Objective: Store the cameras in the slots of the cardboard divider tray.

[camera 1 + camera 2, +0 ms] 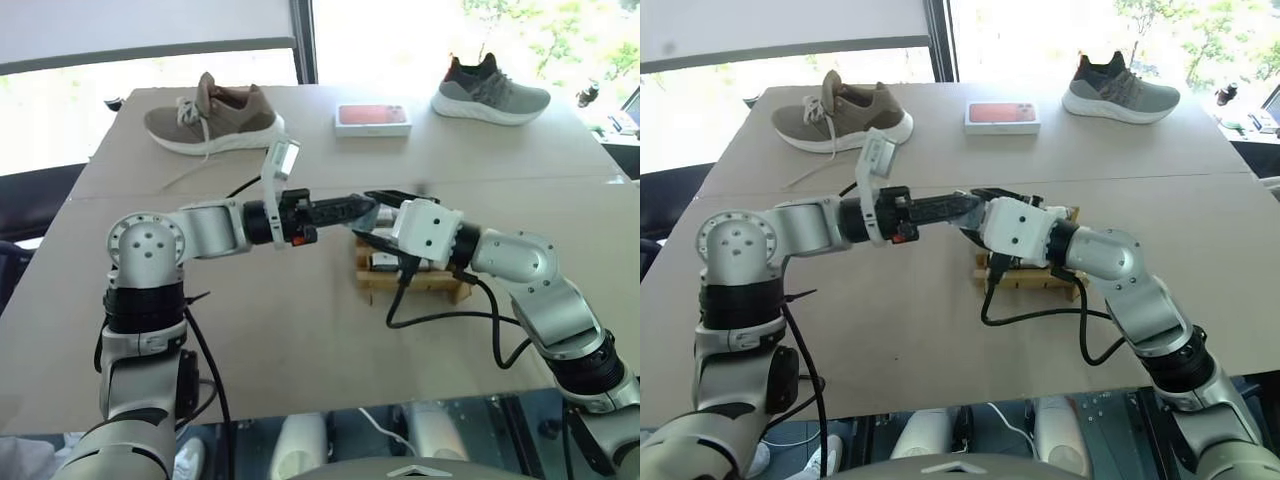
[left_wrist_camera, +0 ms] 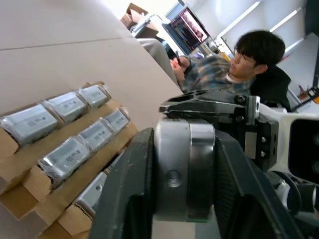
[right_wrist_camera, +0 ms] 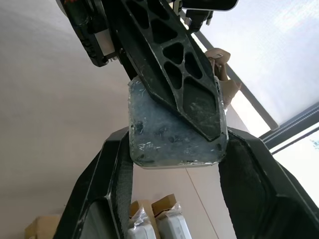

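Above the table's middle, both grippers meet on one camera (image 3: 174, 134), a silver-grey block in clear wrap. My left gripper (image 2: 182, 142) is shut on it, and its black finger (image 3: 179, 74) lies across the block's face. My right gripper (image 3: 177, 147) holds the same camera by its two sides. Just below them sits the cardboard divider tray (image 1: 375, 290), tan with upright strips. Several wrapped cameras (image 2: 65, 107) stand in its slots. My right wrist hides much of the tray in the eye views.
A brown shoe (image 1: 212, 118) lies at the back left and a grey shoe (image 1: 490, 95) at the back right. Between them sits a flat box with a red top (image 1: 372, 118). A black cable (image 1: 450, 320) loops beside the tray. A seated person (image 2: 234, 69) is beyond the table.
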